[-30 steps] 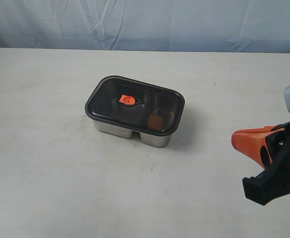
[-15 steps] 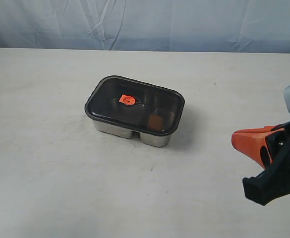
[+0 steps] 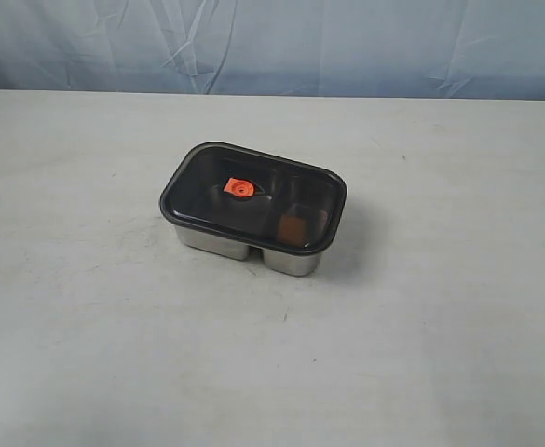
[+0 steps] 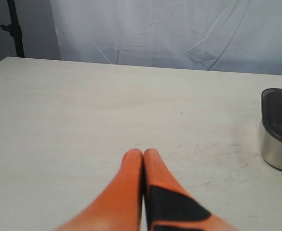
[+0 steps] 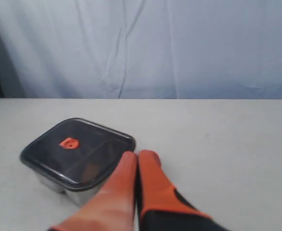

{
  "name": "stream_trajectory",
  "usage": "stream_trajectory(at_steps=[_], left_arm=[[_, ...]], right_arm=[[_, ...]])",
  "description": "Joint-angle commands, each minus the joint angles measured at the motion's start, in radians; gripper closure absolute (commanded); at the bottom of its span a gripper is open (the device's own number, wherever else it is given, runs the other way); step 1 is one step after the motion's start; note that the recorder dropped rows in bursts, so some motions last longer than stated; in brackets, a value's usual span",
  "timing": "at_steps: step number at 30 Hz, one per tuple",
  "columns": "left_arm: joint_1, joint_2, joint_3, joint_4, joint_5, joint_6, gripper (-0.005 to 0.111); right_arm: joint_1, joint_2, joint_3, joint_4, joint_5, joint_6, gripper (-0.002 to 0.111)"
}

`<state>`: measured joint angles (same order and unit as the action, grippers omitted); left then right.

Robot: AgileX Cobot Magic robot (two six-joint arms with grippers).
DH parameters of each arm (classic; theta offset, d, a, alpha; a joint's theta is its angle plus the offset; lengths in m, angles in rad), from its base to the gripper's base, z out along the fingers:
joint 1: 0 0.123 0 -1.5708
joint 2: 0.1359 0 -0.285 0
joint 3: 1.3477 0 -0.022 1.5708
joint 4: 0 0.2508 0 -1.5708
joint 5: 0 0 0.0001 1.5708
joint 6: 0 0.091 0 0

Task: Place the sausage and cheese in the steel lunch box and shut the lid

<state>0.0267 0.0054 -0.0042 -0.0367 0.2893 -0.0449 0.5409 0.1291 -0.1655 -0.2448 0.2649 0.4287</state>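
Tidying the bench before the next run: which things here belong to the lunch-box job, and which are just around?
Job: steel lunch box, lid on it, reddish piece under the lid, probably the sausage; cheese not discernible.
Not the job: table, blue backdrop, dark stand.

No readable text, labels, brands, numbers or signs, none on the lid (image 3: 255, 198), none on the steel lunch box (image 3: 214, 243).

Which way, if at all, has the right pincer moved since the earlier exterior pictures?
Yes. The right pincer stood at the frame's right edge; now it is out of that view, withdrawn away from the steel lunch box.
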Motion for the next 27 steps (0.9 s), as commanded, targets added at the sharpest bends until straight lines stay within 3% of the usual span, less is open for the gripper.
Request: stream_trajectory(at_steps=[1, 10, 27], left_arm=[[0.004, -0.005, 0.004, 0.010, 0.002, -0.005, 0.107], [0.004, -0.005, 0.004, 0.013, -0.003, 0.001, 0.107], [0.004, -0.005, 0.004, 0.013, -0.003, -0.001, 0.107]], right_arm=[[-0.124, -0.129, 0.120, 0.006, -0.023, -0.001, 0.109], [-0.271, -0.129, 0.166, 0.002, 0.021, -0.009, 0.109], [-0.283, -0.129, 0.166, 0.011, 0.046, -0.009, 0.109]])
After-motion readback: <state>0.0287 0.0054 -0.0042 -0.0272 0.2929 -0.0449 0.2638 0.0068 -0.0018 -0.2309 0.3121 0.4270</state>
